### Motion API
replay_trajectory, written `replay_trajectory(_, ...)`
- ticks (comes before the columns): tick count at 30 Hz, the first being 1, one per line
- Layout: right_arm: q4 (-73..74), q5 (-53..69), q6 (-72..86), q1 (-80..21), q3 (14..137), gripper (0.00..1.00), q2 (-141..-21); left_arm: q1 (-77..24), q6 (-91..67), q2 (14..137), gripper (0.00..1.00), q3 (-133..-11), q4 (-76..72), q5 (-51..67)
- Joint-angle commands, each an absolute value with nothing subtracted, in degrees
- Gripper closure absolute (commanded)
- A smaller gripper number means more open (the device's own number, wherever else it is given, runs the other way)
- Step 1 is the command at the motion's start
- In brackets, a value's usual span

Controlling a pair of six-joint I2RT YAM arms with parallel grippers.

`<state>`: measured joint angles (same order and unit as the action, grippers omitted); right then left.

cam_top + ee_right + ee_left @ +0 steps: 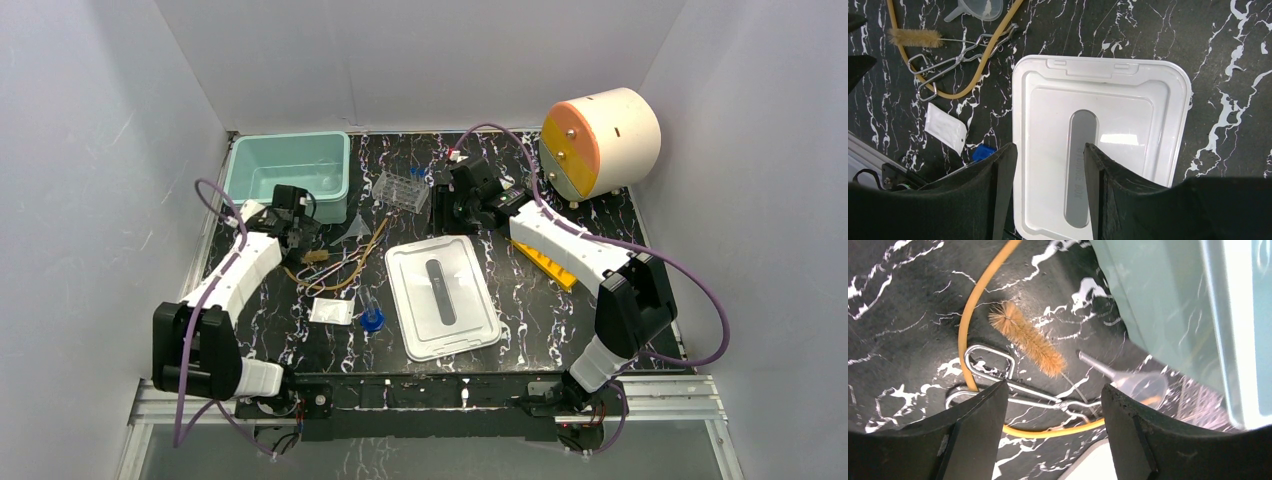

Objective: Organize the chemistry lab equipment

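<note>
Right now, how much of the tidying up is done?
Almost nothing. The green bin looks empty. Nothing is in hand: the left gripper hangs open over the brush and tongs, the right gripper open over the white lid. Hose, funnel, packet and blue-capped tube lie loose on the table.

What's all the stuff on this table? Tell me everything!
bin: 1, teal, back left
tube rack: 1, clear, back middle
drum: 1, cream and orange, back right
lid: 1, white, middle
yellow rack: 1, yellow, right of lid
tubing: 1, tan, left of lid
brush: 1, tan, beside tubing
tongs: 1, silver, across tubing
funnel: 1, clear, near bin
packet: 1, white, front left
blue-capped tube: 1, clear, beside packet
table: 1, black marble, underneath
left gripper: 1, black, open over tongs
right gripper: 1, black, open over lid
</note>
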<state>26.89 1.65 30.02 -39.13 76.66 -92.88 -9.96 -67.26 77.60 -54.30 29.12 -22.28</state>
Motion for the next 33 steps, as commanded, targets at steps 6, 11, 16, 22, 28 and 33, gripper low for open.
replay_trajectory(6, 25.44, 0.34, 29.32, -39.52, 76.11, 0.40, -90.27, -4.98, -86.41, 80.59, 0.43, -51.00, 27.96, -22.26)
replay_trajectory(11, 26.09, -1.88, 28.62, -39.49, 76.29, 0.40, -89.87, -3.84, -86.75, 82.50, 0.45, -50.13, 27.06, -22.06)
replay_trajectory(16, 26.39, -2.41, 28.22, -39.51, 76.91, 0.40, -90.26, -2.64, -85.35, 86.02, 0.48, -49.47, 23.79, -21.84)
replay_trajectory(22, 27.07, -3.64, 27.80, -39.49, 77.61, 0.39, -90.53, -1.66, -82.12, 88.32, 0.63, -48.08, 18.56, -21.19)
replay_trajectory(28, 27.11, -4.26, 27.77, -39.46, 78.32, 0.40, -90.85, -1.57, -80.52, 89.96, 0.81, -47.65, 17.95, -20.46)
replay_trajectory(33, 26.78, -3.92, 27.77, -39.44, 78.23, 0.39, -91.21, -1.41, -76.41, 85.71, 0.84, -48.89, 19.83, -24.56)
